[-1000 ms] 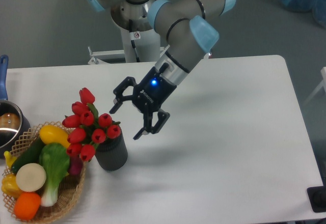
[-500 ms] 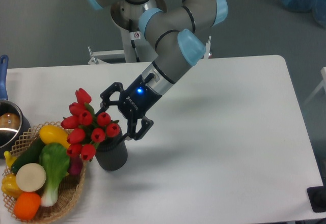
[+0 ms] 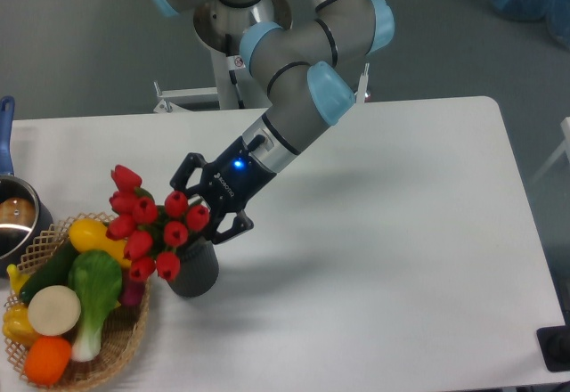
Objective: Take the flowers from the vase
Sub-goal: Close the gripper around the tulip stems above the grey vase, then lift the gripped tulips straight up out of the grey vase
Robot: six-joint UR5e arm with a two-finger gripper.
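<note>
- Arm [image 3: 294,98] is reaching down-left from the mast at the table's [image 3: 401,232] far edge, w/ gripper [image 3: 207,203] sitting right at the flowers [image 3: 147,223].
- Gripper fingers are spread apart: one dark finger [image 3: 185,171] is showing above the bunch, the other [image 3: 233,227] is showing below-right of it; the rightmost buds are lying between them. Can't tell if the pads are actually touching stems — that part's hidden behind buds.
- A blue light is glowing on the gripper's wrist body.
- Flowers are sitting in the vase [image 3: 194,272], bunch leaning left, so the red buds are hanging over toward the basket [image 3: 116,356]; topmost bud is poking up at upper left.
- Vase is standing upright on the table, just beside the basket's right rim, near the table's front-left area; its top is mostly covered by buds and gripper.
- Basket is holding a bok choy [image 3: 93,294], a yellow pepper [image 3: 89,236], an orange [image 3: 46,361], a round white-faced piece [image 3: 53,310] and a dark green veg [image 3: 49,272].
- Metal pot [image 3: 13,223] w/ blue handle [image 3: 5,134] is showing at the left edge, beyond the basket.
</note>
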